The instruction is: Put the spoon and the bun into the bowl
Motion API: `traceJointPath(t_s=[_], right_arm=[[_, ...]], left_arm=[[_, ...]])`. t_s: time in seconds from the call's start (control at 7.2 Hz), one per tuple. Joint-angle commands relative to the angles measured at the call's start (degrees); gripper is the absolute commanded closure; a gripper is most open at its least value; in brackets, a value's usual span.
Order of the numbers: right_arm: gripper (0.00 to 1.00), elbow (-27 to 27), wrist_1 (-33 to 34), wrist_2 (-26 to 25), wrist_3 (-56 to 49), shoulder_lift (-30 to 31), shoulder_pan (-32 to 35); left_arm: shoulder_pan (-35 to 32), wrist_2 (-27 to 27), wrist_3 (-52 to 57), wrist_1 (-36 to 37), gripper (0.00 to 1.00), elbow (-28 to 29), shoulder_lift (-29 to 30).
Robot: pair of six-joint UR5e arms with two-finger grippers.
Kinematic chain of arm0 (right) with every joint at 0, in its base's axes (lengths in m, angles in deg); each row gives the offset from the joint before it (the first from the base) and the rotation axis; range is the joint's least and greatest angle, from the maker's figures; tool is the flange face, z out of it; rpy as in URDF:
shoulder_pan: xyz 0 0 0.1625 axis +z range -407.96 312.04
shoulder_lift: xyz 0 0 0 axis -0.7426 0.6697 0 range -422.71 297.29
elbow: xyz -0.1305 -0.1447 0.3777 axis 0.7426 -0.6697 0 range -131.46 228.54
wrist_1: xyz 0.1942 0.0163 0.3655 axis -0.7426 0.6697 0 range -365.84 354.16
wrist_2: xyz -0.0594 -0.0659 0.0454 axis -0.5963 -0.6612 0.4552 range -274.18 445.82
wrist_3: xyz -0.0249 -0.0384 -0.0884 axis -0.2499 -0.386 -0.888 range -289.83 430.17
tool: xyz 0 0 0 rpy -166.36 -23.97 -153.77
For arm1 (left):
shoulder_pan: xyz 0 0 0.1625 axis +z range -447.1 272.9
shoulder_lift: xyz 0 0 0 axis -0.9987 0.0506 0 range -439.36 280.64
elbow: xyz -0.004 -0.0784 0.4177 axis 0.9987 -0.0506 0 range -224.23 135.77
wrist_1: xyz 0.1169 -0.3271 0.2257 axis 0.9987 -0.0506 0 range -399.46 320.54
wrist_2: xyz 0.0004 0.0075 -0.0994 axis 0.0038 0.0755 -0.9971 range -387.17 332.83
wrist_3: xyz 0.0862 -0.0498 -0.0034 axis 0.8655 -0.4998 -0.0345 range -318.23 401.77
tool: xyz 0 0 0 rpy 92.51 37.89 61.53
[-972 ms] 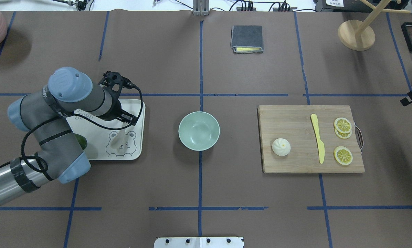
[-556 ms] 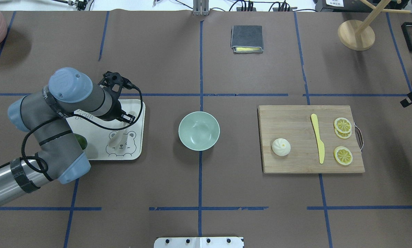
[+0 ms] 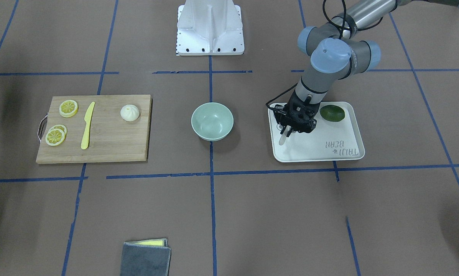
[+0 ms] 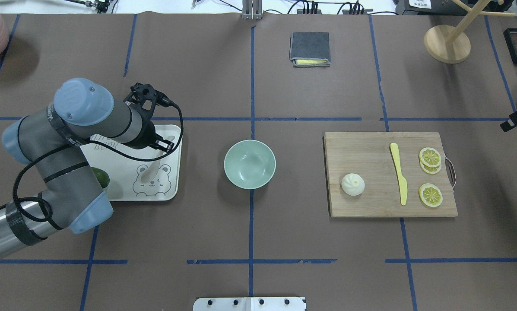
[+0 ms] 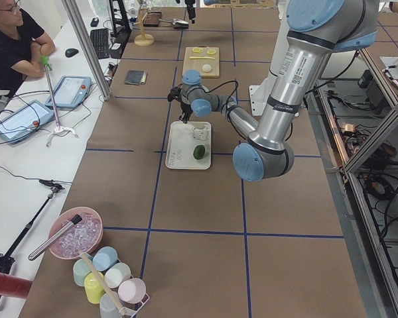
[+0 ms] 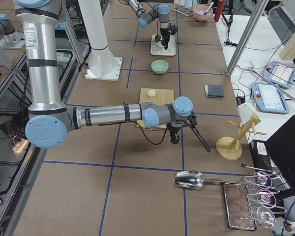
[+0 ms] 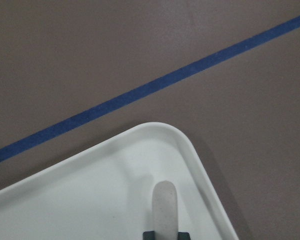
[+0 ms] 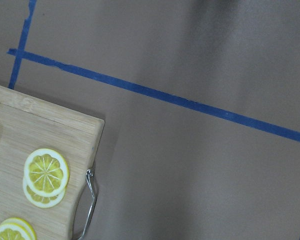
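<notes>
**A:** Spoon (image 4: pixel 149 171), its handle pinched in the closed left gripper (image 4: pixel 165 144), sits low over the white tray (image 4: pixel 175 185).

**B:** Best raised past the rim, kept level and released just above the bowl (image 4: pixel 241 172). The bun (image 4: pixel 352 184) lies on the cutting board (image 4: pixel 370 160).

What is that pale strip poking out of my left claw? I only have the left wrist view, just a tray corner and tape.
Observer: That's the spoon. The left claw is shut on its handle, scoop end toward the robot.
Operator: Where's the bowl?
Observer: The bowl stands empty on the table, right of the tray in the overhead view, apart from it.
Operator: And the bun?
Observer: The bun sits on the cutting board, farther right, past the bowl.
</notes>
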Motion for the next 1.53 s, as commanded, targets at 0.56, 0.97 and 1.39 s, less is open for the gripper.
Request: traceJointPath(t_s=[0.56,0.97,1.39], right_arm=[[0.0,0.5,-22.8,1.4,24.7,0.3,-8.2],[0.0,3.2,-23.7,1.1,32.0,0.6,-14.0],[0.0,4.9,-32.9,-4.3,54.2,0.0,-24.0]], left_arm=[[4.0,0.3,-11.4,0.3,1.0,5.1,16.2],[7.9,7.2,-14.4,-7.0,1.0,14.1,21.1],[8.2,10.0,-13.8,-9.8,0.11,15.8,20.5]])
